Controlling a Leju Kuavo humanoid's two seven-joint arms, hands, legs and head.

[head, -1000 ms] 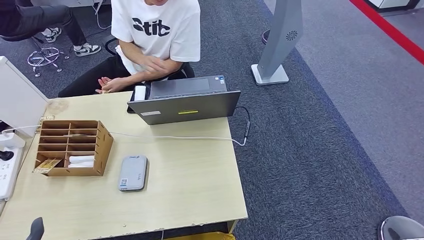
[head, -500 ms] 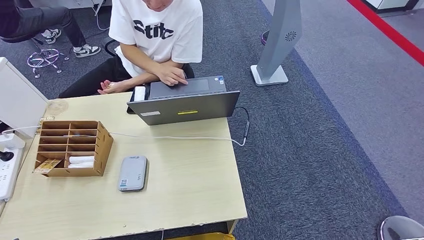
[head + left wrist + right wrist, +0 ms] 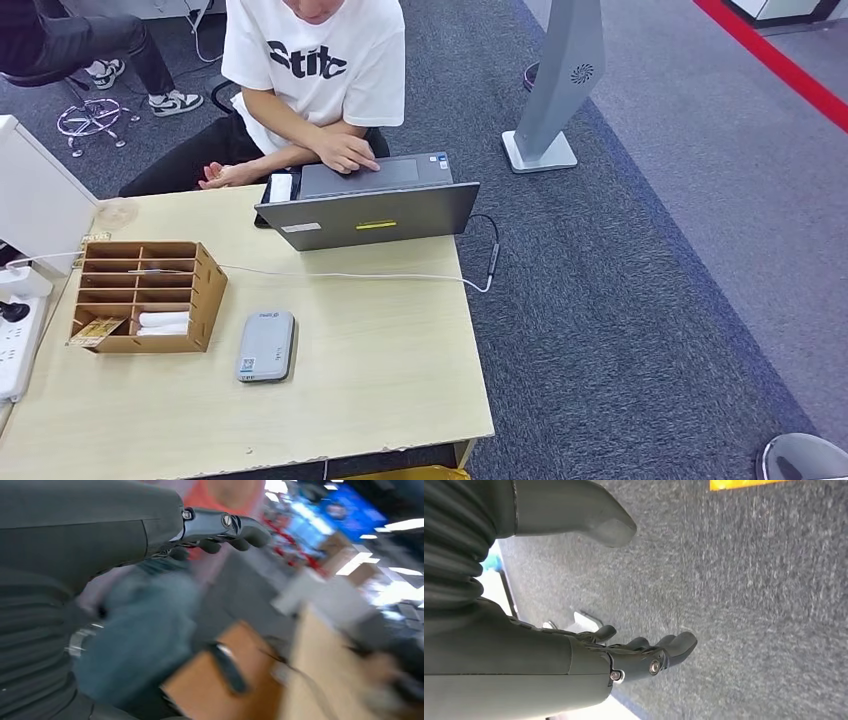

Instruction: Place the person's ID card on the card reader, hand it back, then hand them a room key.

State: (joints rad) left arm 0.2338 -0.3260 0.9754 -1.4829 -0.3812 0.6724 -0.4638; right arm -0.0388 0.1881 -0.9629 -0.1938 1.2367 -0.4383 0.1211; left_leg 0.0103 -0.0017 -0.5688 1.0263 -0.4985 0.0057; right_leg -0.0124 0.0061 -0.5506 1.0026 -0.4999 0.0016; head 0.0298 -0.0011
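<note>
The grey card reader (image 3: 266, 345) lies flat on the wooden table (image 3: 380, 370), right of a brown wooden organizer (image 3: 145, 295). White cards (image 3: 162, 321) lie in the organizer's lower compartment. A person in a white T-shirt (image 3: 315, 60) sits behind the table, one hand (image 3: 345, 152) on the laptop keyboard, the other hand (image 3: 222, 175) at the table's far edge; whether it holds a card I cannot tell. My left hand (image 3: 200, 530) shows in a blurred left wrist view, fingers stretched out and empty. My right hand (image 3: 614, 660) hangs over grey carpet, fingers apart, holding nothing.
An open grey laptop (image 3: 370, 205) stands at the table's far side, with a white cable (image 3: 350, 275) running across the table. A white power strip (image 3: 15, 340) and a white box (image 3: 35, 195) sit at the left edge. A grey stand (image 3: 550, 100) is on the carpet.
A dark tip of my left hand at the head view's lower left edge has dropped out of the picture. The person has moved one hand onto the laptop keyboard.
</note>
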